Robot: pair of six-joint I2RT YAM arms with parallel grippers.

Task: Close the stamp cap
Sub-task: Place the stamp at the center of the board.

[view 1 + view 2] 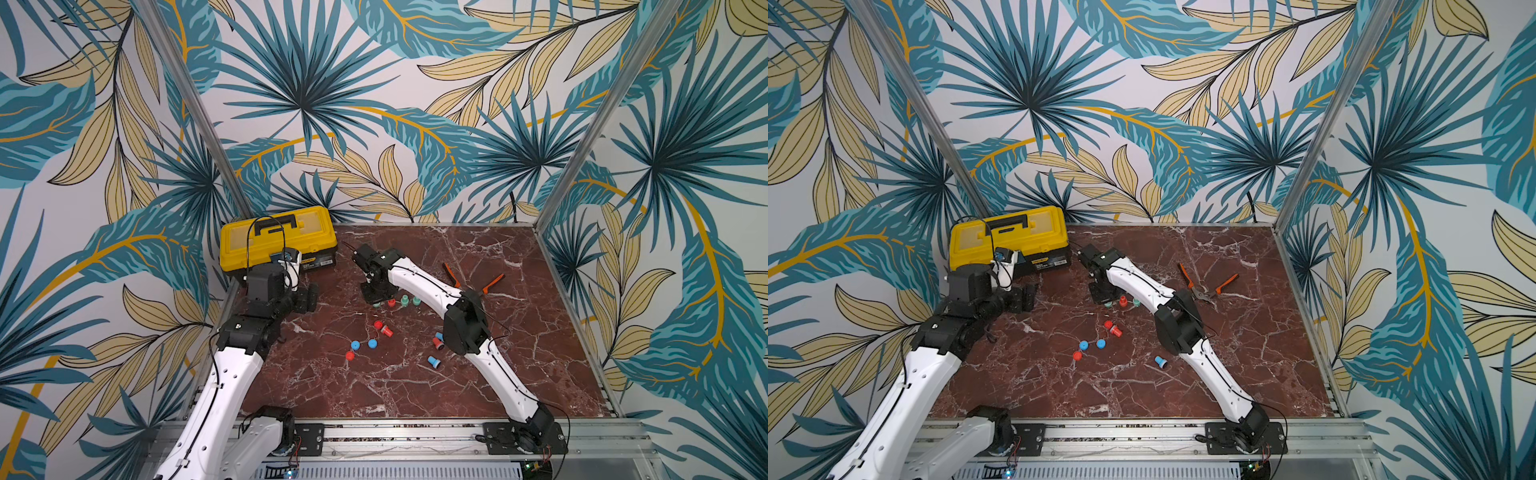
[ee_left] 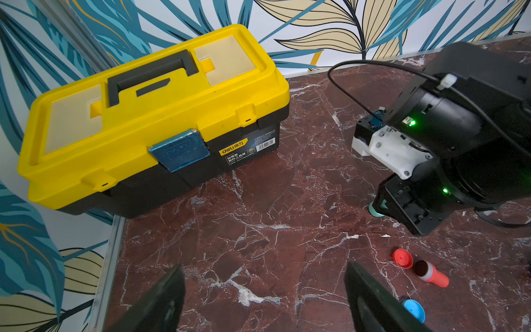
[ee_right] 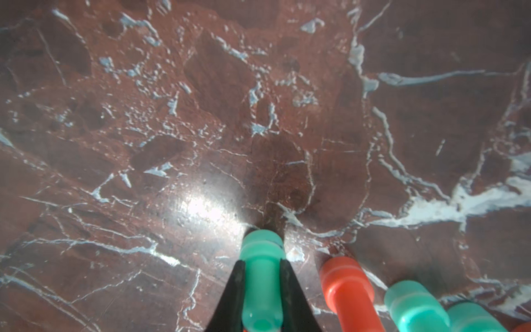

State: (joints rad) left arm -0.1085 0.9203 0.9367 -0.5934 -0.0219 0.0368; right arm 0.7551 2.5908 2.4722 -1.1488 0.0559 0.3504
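Observation:
My right gripper (image 3: 262, 262) is opening around the stem of a green stamp (image 3: 261, 290) that stands upright, its wide capped end on the marble. In both top views the right gripper (image 1: 376, 296) points down at the head of a row: a red stamp (image 1: 391, 303) and two green stamps (image 1: 404, 301) stand beside it. My left gripper (image 2: 264, 268) hangs open over bare table near the left edge, with nothing between its fingers. An uncapped red stamp (image 2: 431, 274) lies beside a loose red cap (image 2: 402, 257). A blue cap (image 2: 413, 309) lies well away from my left fingers.
A yellow toolbox (image 1: 278, 239) stands shut at the back left. Orange-handled pliers (image 1: 473, 282) lie behind the right arm. Two blue caps (image 1: 355, 344) and a red cap (image 1: 350, 355) lie mid-table. A blue stamp (image 1: 434, 361) and a red one (image 1: 437, 342) lie by the right elbow.

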